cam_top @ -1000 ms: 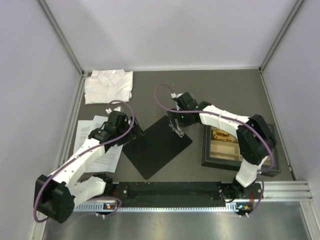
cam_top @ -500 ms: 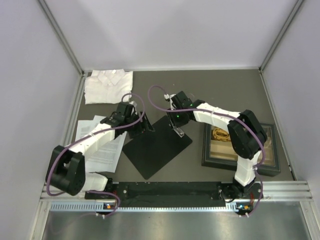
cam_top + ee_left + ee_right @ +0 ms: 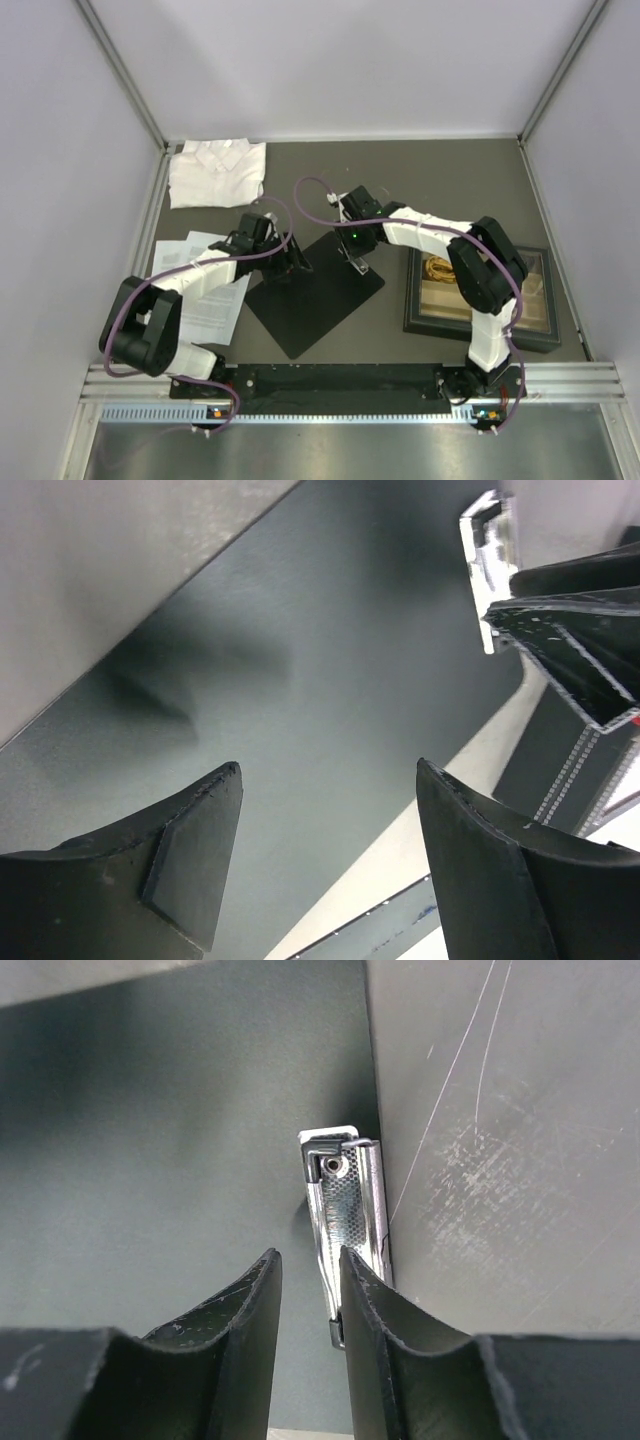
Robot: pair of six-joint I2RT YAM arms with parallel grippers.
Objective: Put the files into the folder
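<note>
Folder lies flat mid-surface, turned diamond-wise, with the files outside it. Your left tool hangs over the folder's far-left edge. Its fingers are spread wide with nothing between them, only matte black board below.

Your right tool sits at the clip on the folder's far-right edge. Fingers are drawn nearly together, leaving a narrow slit. The clip stands just past the tips, toward the right finger, and its near end goes behind that finger. You can't tell whether the tool pinches it or just sits beside it.

Files lie on the surface left of the folder, apart from both tools, under the left forearm. The arm covers a good part of them. The sheets look fanned; count unclear. Can't tell if their right edge touches the folder's left corner.

Print on the sheets is too small to read from above. The right arm hides part of the tray at right. There's something gold-coloured in it; the rest is unclear.

- **Folder:** thin, smooth, matte black, rounded corners.
- **Clip:** bright metal, narrow strip, dimpled face.
- **Surface:** dark grey, fine scratches in the right wrist view.
- **Tool fingers:** black, scuffed, tapering.
- **Shirt**: white, folded, collared, creased, at the far-left corner.
</note>
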